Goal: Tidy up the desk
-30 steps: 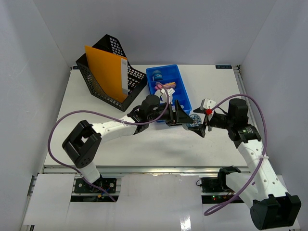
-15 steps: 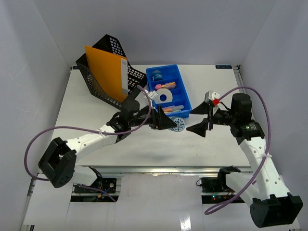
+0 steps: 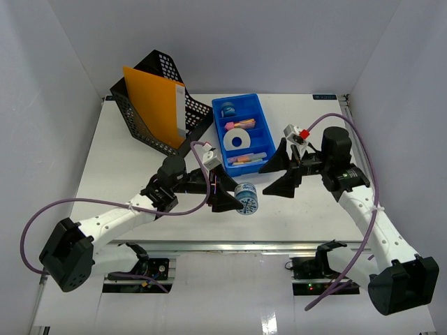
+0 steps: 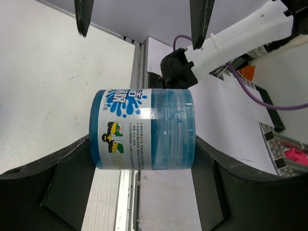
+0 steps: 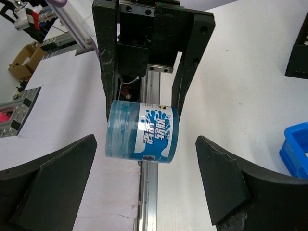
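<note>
My left gripper [image 3: 234,190] is shut on a blue translucent jar [image 3: 246,199] with a white and blue label. It holds the jar on its side, above the white desk [image 3: 126,160] near the front metal rail [image 3: 230,246]. In the left wrist view the jar [image 4: 144,129] sits tight between both fingers of the left gripper [image 4: 143,144]. My right gripper [image 3: 274,173] is open and empty, facing the jar from the right with a gap. In the right wrist view the jar [image 5: 142,134] hangs ahead of the spread right gripper [image 5: 146,142], apart from both fingers.
A blue compartment tray [image 3: 216,132] with a white tape roll [image 3: 237,138] and small items stands at the back middle. A black mesh file holder [image 3: 140,129] with an orange folder [image 3: 154,101] stands at the back left. Purple cables trail from both arms.
</note>
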